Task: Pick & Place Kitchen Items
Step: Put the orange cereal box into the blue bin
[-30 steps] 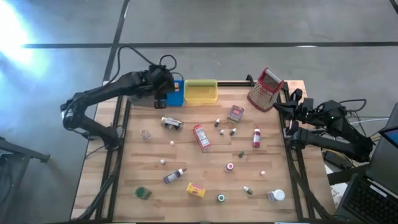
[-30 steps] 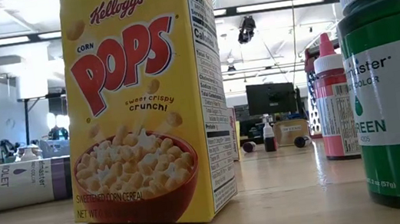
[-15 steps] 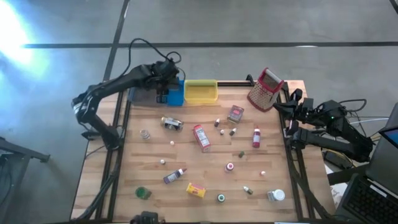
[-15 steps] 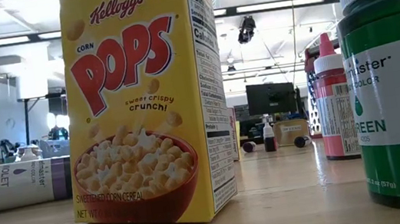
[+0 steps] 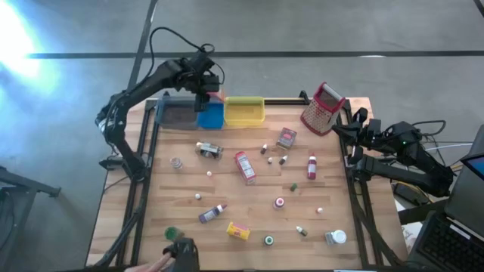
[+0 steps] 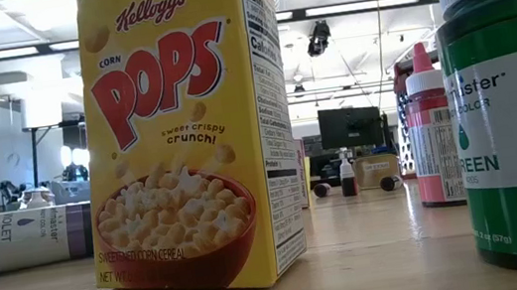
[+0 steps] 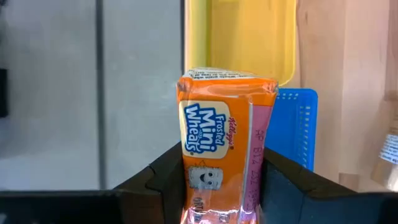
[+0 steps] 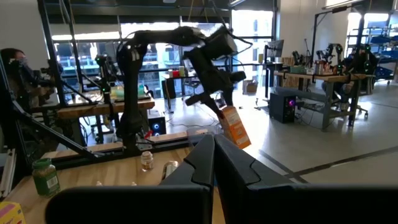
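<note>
Orange and pink, the Frosted Mini Wheats box [image 7: 225, 140] is clamped between the fingers of the left gripper [image 7: 221, 186], its lower end cut off by the bottom edge of the left wrist view. From above the box itself is hard to make out; the left gripper [image 5: 203, 97] hangs over the far edge of the table, above the blue tray [image 5: 211, 115], which sits between the grey tray [image 5: 175, 113] and the yellow tray [image 5: 244, 112]. The right wrist view shows the box [image 8: 234, 126] tilted in the air under the raised arm. Small bottles, jars and boxes lie scattered on the wooden table [image 5: 257, 215]; many are too small to name. A Corn Pops box [image 6: 187, 134] fills the low view, hiding much behind it. The right gripper [image 5: 354, 130] rests at the table's right edge beside the metal grater [image 5: 323, 109], its fingers pressed together. A hand [image 5: 162, 261] is cut off at the near edge.
</note>
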